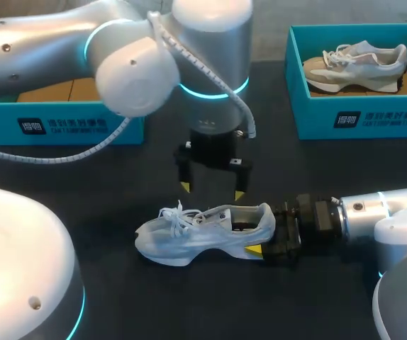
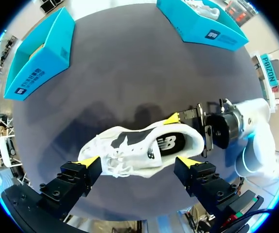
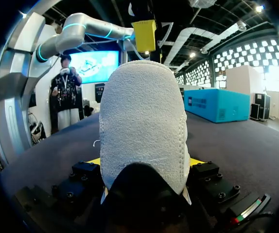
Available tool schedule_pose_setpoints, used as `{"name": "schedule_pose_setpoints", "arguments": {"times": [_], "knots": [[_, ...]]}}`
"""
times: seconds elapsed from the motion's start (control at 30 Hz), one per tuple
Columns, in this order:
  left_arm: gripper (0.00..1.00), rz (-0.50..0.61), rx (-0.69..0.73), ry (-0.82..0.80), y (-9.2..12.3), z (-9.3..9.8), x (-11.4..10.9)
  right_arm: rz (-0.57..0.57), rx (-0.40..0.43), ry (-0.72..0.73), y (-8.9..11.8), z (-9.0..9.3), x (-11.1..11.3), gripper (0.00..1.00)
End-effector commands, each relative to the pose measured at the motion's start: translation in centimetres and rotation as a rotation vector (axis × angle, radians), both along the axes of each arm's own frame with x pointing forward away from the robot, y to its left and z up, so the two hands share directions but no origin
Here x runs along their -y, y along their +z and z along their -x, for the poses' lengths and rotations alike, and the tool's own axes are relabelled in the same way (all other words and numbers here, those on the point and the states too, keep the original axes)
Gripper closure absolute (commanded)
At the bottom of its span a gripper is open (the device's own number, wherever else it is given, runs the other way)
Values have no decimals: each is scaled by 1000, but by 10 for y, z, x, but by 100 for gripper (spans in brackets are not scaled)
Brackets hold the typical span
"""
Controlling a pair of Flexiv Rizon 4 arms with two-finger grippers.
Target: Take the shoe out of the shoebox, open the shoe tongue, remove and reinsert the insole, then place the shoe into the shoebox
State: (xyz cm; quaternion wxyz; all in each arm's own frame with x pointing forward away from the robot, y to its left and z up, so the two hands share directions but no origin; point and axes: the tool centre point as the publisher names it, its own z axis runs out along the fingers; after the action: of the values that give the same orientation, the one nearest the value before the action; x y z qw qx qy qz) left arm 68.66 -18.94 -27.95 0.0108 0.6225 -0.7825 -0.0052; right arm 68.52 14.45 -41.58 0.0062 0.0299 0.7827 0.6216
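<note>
A white sneaker (image 1: 196,232) stands on its sole on the dark table, toe to the left. My right gripper (image 1: 264,234) comes in from the right and is shut on the sneaker's heel (image 3: 143,121), its yellow tips pressed against both sides. Straight above the shoe's middle hangs my left gripper (image 1: 212,190), open and clear of it. In the left wrist view the sneaker (image 2: 139,148) lies beneath and between the spread yellow fingertips (image 2: 88,161), with the dark insole showing in its opening. The right gripper (image 2: 190,133) holds the heel there.
A teal shoebox (image 1: 402,106) at the back right holds a second, grey-beige shoe (image 1: 356,64). Another teal shoebox (image 1: 62,124) stands at the back left, partly behind my left arm. Both boxes (image 2: 37,53) (image 2: 202,26) lie beyond the shoe.
</note>
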Motion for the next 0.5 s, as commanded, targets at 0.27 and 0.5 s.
{"name": "schedule_pose_setpoints", "arguments": {"times": [0.27,0.5], "knots": [[0,-40,-19,6,-21,12,5,3,1,-4,1,1,-1,100],[0,-53,-19,28,-28,14,14,3,1,-4,1,1,-1,100]]}}
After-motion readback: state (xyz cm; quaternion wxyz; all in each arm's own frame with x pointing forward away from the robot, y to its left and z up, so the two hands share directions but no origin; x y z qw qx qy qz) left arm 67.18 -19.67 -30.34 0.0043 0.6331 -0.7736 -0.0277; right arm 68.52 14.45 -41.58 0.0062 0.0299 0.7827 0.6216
